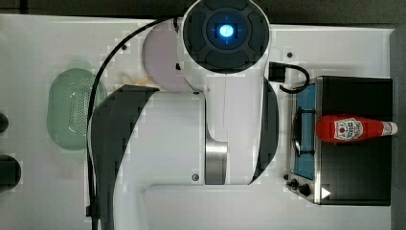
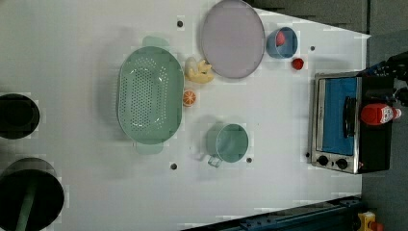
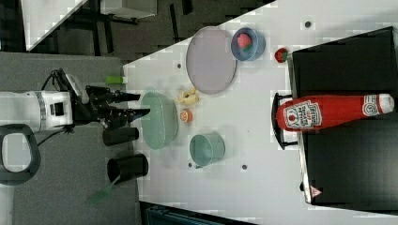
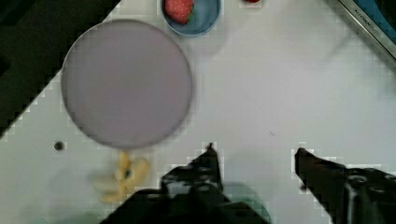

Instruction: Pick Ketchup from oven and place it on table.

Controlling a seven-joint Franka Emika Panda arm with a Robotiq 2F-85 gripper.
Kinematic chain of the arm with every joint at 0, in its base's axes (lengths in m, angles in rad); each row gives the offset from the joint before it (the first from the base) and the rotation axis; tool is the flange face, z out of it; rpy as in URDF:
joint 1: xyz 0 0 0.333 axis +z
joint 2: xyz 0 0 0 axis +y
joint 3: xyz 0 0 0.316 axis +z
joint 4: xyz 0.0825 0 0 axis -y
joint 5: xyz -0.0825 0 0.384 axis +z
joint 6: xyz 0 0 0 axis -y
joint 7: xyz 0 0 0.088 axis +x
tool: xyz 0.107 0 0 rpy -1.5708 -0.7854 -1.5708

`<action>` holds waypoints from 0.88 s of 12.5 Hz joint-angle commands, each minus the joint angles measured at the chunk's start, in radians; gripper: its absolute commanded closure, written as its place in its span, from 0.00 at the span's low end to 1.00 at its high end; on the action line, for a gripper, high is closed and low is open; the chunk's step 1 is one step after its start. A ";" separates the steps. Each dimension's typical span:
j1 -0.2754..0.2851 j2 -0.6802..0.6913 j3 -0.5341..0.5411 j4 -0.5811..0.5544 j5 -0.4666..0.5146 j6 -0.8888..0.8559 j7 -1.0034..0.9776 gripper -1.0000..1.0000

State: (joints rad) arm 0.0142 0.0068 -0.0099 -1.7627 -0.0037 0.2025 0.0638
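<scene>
The ketchup (image 1: 352,129), a red bottle with a white label and white cap, rests on the black top of the oven (image 1: 354,182), its base at the door edge and its cap toward the top view's right. The ketchup (image 3: 324,112) and the oven (image 3: 347,164) are at the right view's right. My gripper (image 3: 136,105) hangs far off toward the right view's left, high over the table between the green colander (image 3: 159,120) and the oven, well apart from the bottle. The gripper (image 4: 254,151) is open, with bare white table (image 4: 289,84) between its black fingers (image 4: 210,161).
On the table (image 2: 72,48) lie a green colander (image 2: 150,95), a purple plate (image 2: 233,38), a blue bowl (image 2: 282,42) holding a strawberry, a loose strawberry (image 2: 298,63), a banana (image 2: 198,70), an orange slice (image 2: 189,97), a teal cup (image 2: 227,143) and black cups (image 2: 17,115).
</scene>
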 commanded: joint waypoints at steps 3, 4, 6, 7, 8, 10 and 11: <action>-0.020 -0.358 -0.052 -0.182 -0.004 -0.172 0.031 0.00; -0.025 -0.358 -0.055 -0.182 -0.004 -0.170 0.031 0.00; -0.042 -0.351 -0.074 -0.182 -0.006 -0.158 0.031 0.00; -0.054 -0.342 -0.093 -0.182 -0.006 -0.144 0.031 0.00; -0.066 -0.328 -0.118 -0.182 -0.006 -0.125 0.031 0.00; -0.091 -0.287 -0.181 -0.181 -0.006 -0.077 0.031 0.00; -0.102 -0.263 -0.218 -0.181 -0.006 -0.047 0.030 0.00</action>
State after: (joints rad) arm -0.0313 -0.3081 -0.1562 -1.9160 -0.0150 0.1510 0.0748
